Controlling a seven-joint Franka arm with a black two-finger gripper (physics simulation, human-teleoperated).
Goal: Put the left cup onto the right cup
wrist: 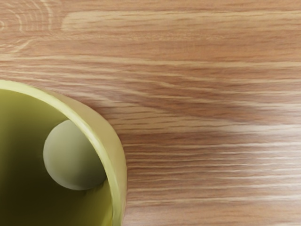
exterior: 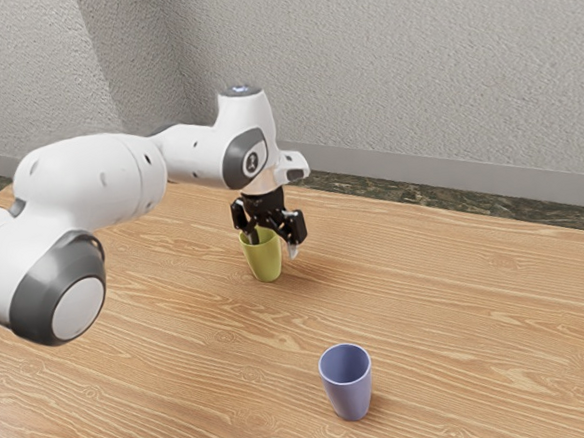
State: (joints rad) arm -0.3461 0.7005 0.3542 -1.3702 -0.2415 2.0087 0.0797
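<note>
**Gripper at the rim of the green cup, blue cup standing apart**

From the side camera I see my white robot arm (exterior: 99, 182) reaching in from the exterior view's left over a wooden bench (exterior: 457, 288) with strong grain. A grey textured wall (exterior: 411, 60) runs behind the bench.

The black gripper (exterior: 268, 238) points down and sits right at the top of a yellow-green cup (exterior: 265, 263). This cup stands upright on the bench, towards the back, with its mouth facing up. The gripper overlaps the cup's rim from this angle. I cannot tell whether it is open, closed or already gripping the cup.

A second cup, pale blue-violet (exterior: 345, 381), stands upright nearer the camera and further towards the exterior view's right. It is well apart from the green cup, with bare wood between them. Nothing rests in or on it.

The camera on my hand looks straight down. The green cup (wrist: 101, 136) appears close under the hand, showing its curved rim, its shaded inner wall and its pale round floor (wrist: 73, 155). Beside the cup lies the bench's wood grain (wrist: 197, 94), with a soft shadow across it.
</note>
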